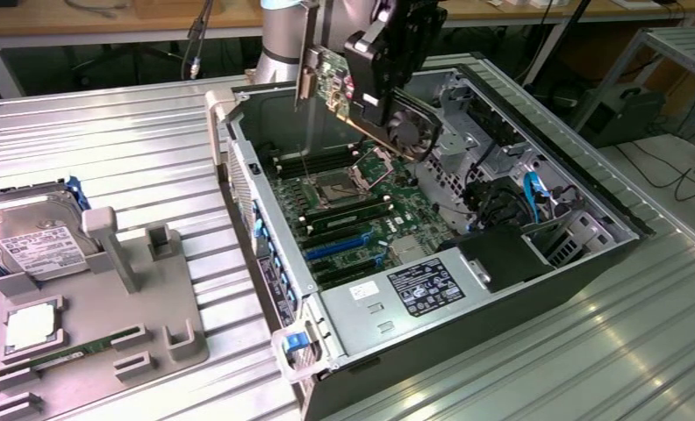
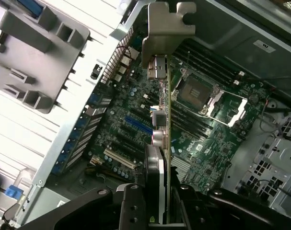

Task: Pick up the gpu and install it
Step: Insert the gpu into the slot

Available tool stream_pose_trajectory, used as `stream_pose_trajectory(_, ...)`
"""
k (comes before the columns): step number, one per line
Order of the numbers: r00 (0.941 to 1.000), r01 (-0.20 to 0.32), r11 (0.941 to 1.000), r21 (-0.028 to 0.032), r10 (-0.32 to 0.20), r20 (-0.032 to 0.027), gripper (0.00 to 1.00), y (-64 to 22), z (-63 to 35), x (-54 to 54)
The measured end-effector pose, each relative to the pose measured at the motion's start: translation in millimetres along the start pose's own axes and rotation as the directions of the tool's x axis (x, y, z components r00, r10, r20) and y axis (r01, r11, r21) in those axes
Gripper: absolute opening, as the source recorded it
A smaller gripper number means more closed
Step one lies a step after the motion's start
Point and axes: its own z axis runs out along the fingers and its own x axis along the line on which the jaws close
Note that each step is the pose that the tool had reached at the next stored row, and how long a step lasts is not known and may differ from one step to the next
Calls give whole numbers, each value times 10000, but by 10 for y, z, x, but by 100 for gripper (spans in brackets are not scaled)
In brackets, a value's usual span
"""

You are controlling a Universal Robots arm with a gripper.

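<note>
Over the ribbed grey metal table [image 1: 113,149], my black claw [image 2: 159,207] is closed partway on the gpu [image 1: 412,130], a flat green circuit card with a black fan shroud and a silver end bracket. Its two faces are pinched between my jaws, bracket end nearest my base. It hangs tilted above the green motherboard [image 1: 347,210], unseated, inside the open grey steel computer case [image 1: 240,167]. Well apart, a grey plastic holder tray [image 1: 125,324] carries a silver hard drive with white label [image 1: 38,246].

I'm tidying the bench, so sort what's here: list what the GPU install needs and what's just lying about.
In the job: gpu, clamped in the gripper above the open computer case; motherboard inside it.
Lying about: hard drive, memory stick, the grey holder under them.
</note>
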Motion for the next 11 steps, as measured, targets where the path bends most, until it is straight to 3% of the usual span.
stream_pose_trajectory(7, 9953, 970, 9953, -2, -970, 9, 28, 0, 0, 0)
stream_pose_trajectory(11, 9867, 1624, 9867, -2, -1624, 14, 28, 0, 0, 0)
